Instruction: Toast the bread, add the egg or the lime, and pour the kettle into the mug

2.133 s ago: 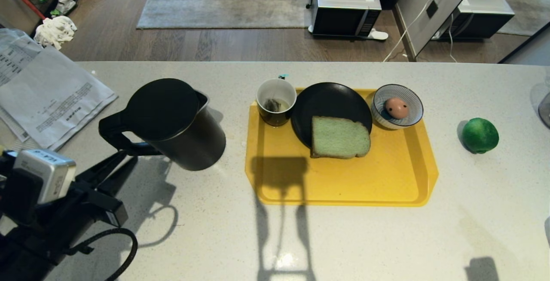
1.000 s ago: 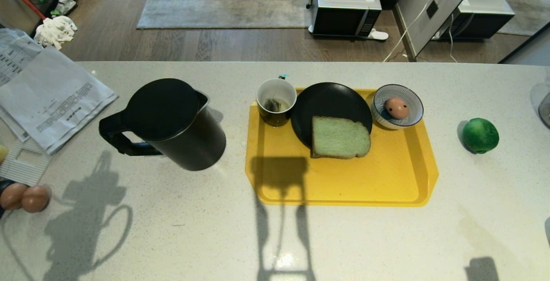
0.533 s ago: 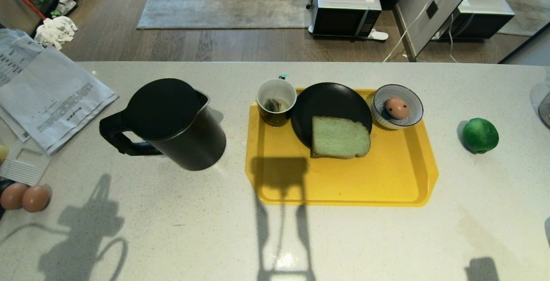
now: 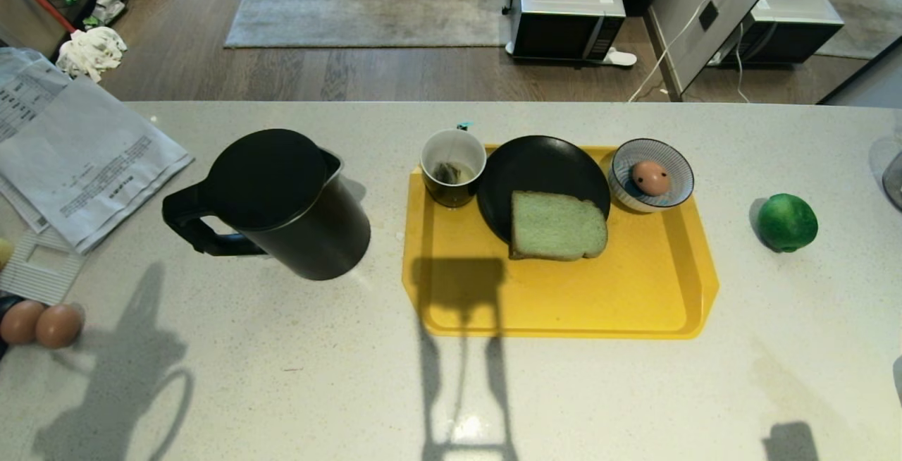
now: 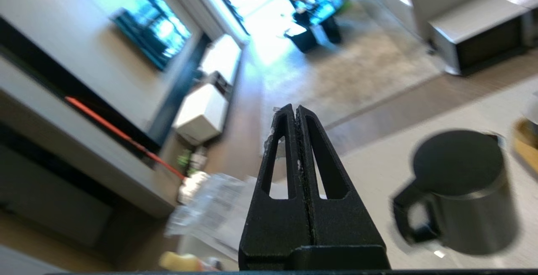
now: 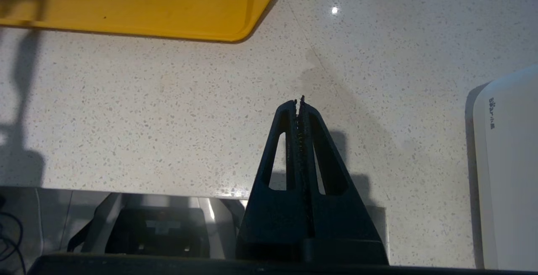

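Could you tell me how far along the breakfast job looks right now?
Mostly done, by the look of it. The bread lies on the black plate, the egg sits in the striped bowl, and the kettle stands upright beside the tray. Nothing is in hand: the left gripper and right gripper are both shut and empty. I cannot tell how full the mug is.

The tabletop (image 4: 282,390) is pale cream with fine dark speckles. The kettle (image 4: 282,204) is matte black all over. The tray (image 4: 564,299) is bright yellow. The mug (image 4: 452,168) is glossy black outside, white inside. The plate (image 4: 539,165) is black. The bread (image 4: 557,226) is pale green with a brown crust. The bowl (image 4: 676,172) is white with thin blue stripes; the egg (image 4: 650,177) is pinkish-brown with dark spots. The lime (image 4: 787,222) is glossy dark green. Two eggs (image 4: 39,323) are plain brown. Both pincers (image 5: 297,111) (image 6: 297,103) are black.
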